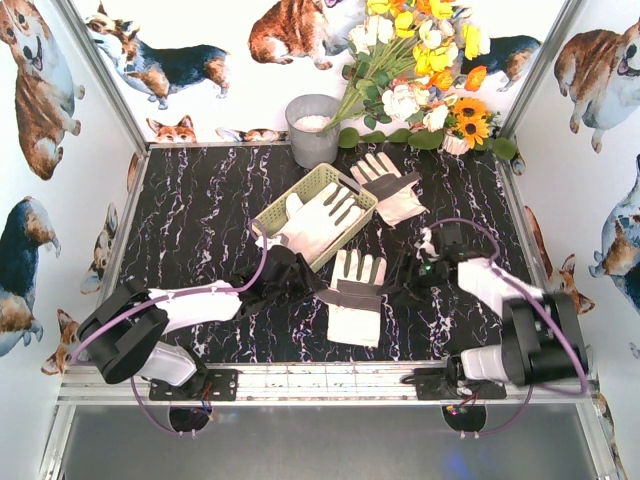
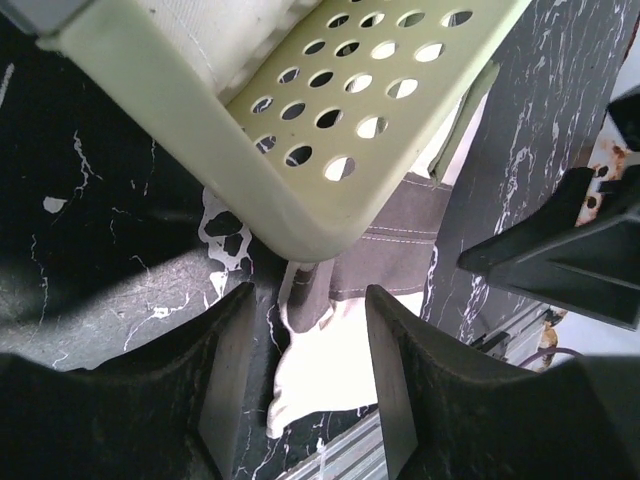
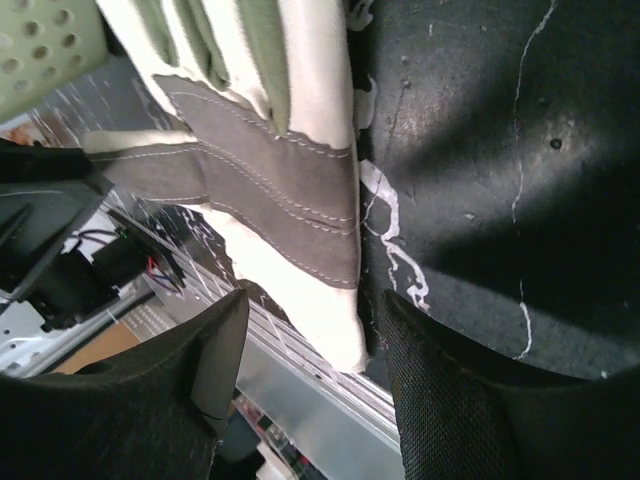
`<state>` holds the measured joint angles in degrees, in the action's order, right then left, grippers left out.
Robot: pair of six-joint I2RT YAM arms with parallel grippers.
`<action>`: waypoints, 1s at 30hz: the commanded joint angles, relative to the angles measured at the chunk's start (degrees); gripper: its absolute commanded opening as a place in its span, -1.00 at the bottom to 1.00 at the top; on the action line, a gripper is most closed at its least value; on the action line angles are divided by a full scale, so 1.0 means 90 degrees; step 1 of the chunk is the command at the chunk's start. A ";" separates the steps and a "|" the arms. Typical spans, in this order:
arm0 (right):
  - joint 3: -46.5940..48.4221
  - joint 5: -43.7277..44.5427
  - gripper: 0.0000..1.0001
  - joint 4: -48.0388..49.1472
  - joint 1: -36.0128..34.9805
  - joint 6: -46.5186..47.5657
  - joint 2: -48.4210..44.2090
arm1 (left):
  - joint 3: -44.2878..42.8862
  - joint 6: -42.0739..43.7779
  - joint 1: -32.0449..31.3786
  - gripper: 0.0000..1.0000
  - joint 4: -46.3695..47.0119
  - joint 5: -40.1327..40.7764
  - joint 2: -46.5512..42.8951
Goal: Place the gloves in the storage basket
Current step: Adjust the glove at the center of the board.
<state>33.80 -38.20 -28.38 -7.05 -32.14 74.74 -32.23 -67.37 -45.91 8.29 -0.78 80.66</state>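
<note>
One glove (image 1: 318, 222) already lies inside the basket (image 1: 288, 196), which stands slanted near the middle of the table. A second glove (image 1: 388, 185) lies just behind the basket, toward the far right corner. A third glove (image 1: 355, 300) lies flat near the middle of the near edge.

The left gripper (image 2: 308, 300) is about half open at the near corner of the basket. The pale edge of the third glove shows between its fingers, but the fabric does not look pinched. The right gripper (image 3: 312, 300) is also about half open and holds nothing, with the cuff of the same glove below it.

I think only one arm should take this glove. It should go down to the table, pinch the fabric firmly, lift it clear of the basket rim, and let go over the basket.
</note>
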 commanded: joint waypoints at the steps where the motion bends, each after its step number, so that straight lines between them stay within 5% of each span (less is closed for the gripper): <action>1: 0.0477 -0.0578 0.12 0.0127 0.0021 0.0640 0.0614 | 0.0037 -0.0081 -0.0074 -0.17 0.0355 0.0054 0.0135; 5: 0.0565 -0.0580 0.11 0.0325 0.0021 0.0646 0.1004 | 0.0013 -0.0118 -0.0130 -0.24 0.0481 0.0012 0.0325; 18: 0.0092 -0.0901 -0.16 0.0874 -0.0064 0.0615 0.1646 | -0.0019 -0.0124 -0.0200 -0.96 -0.0696 0.0314 0.0117; 30: 0.0060 -0.0947 -0.36 0.1371 -0.0682 0.0261 0.1847 | 0.0608 -0.0548 -0.0226 -1.00 -0.1504 0.0379 -0.0921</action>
<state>33.56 -46.33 -20.34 -11.03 -28.84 89.91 -27.62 -71.11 -47.31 -1.98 1.98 74.06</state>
